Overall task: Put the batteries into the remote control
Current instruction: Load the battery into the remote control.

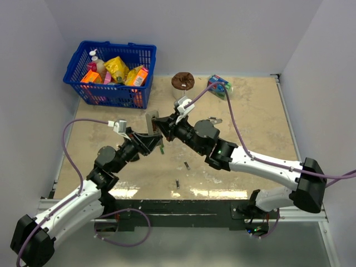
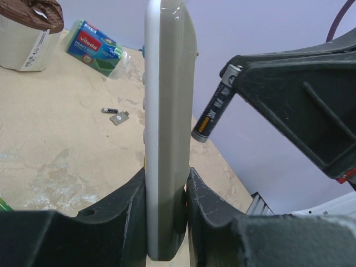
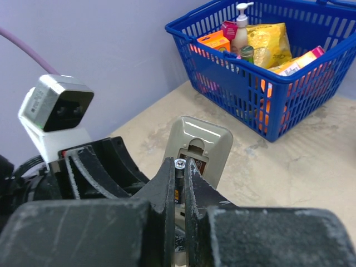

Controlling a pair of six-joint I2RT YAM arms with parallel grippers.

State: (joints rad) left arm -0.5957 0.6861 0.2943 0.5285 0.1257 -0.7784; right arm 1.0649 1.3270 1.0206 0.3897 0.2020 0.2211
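"Left wrist view first: why is the remote control (image 2: 167,139) standing on end?"

"So its grey back faces the other arm. The left gripper (image 2: 166,186) is clamped across the remote's lower end and holds it up above the table (image 1: 250,128), buttons turned away. That leaves the back free to work on."

"And the right gripper (image 3: 179,173)?"

"Pinched tight on one battery (image 2: 214,114), gripped by its upper end so the free end leads. The battery tilts toward the remote's back, just beside it; I cannot tell whether it touches. From the right wrist the battery compartment (image 3: 194,158) looks uncovered, with the battery right in front of it — my guess is insertion is under way, not finished."

"Counts?"

"One white remote, held. Batteries: one in the grip, plus two thin dark sticks on the table near the arms, a loose battery (image 1: 186,165) and a second loose battery (image 1: 177,183), and another beside the grey cover — four in all, if those sticks are what I take them for. I see none seated in the compartment, though the fingers hide most of it. One blue basket (image 1: 114,95) of groceries stands well apart at the back."
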